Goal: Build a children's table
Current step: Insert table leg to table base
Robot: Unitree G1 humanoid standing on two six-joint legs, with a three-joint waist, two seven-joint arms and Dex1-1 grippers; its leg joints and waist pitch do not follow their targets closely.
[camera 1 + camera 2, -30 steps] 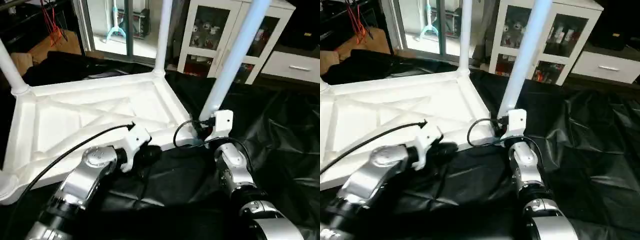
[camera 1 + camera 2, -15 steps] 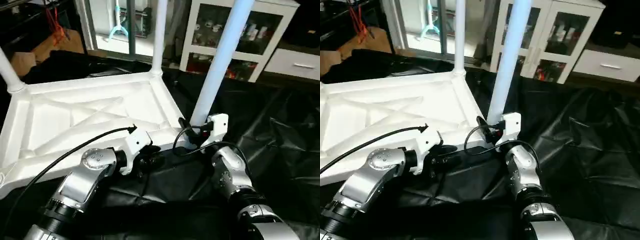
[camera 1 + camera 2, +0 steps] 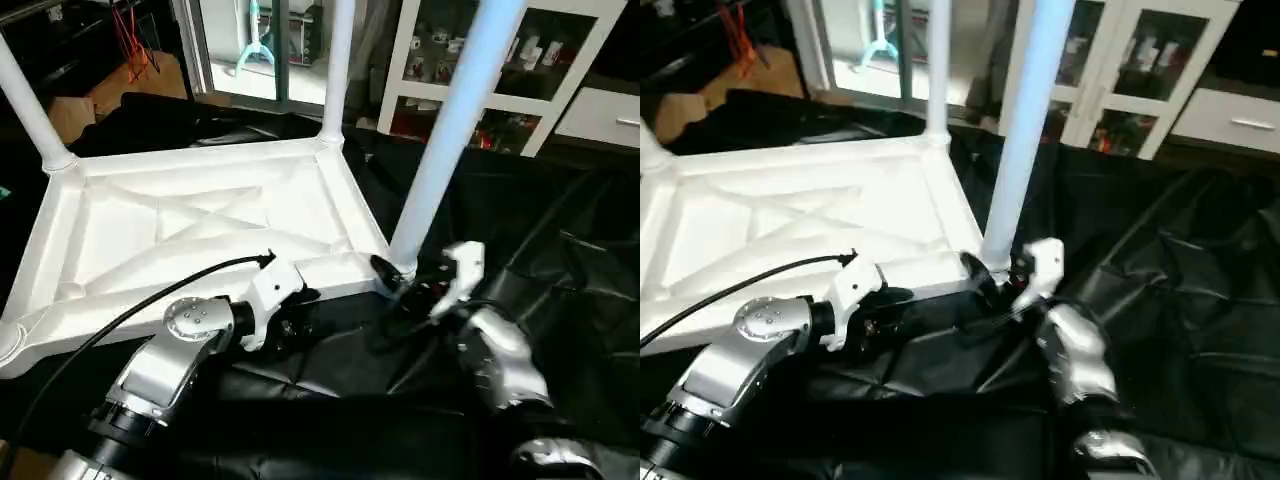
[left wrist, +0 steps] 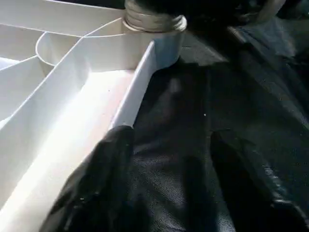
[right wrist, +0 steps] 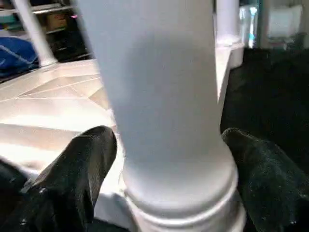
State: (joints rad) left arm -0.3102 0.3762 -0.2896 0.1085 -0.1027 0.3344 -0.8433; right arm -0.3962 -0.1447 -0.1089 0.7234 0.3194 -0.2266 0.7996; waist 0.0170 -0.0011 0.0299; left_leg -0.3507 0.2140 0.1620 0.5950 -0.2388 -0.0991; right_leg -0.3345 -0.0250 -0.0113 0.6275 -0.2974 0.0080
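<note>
Tabletop [image 3: 200, 215] lies upside down on black sheet [image 3: 560, 270], sockets up for legs. Near-corner leg [image 3: 445, 140] stands socketed at 3 o'clock. Right hand [image 5: 159, 159] open, straddling leg base, gripping nothing. Left hand [image 4: 166, 159] open, empty, beside near rim.

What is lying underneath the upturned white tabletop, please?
A crinkled black sheet spreads out from under the tabletop. Whatever lies beneath the sheet, or directly under the tabletop, is covered.

no readable text, labels, brands or numbers anywhere in these views
</note>
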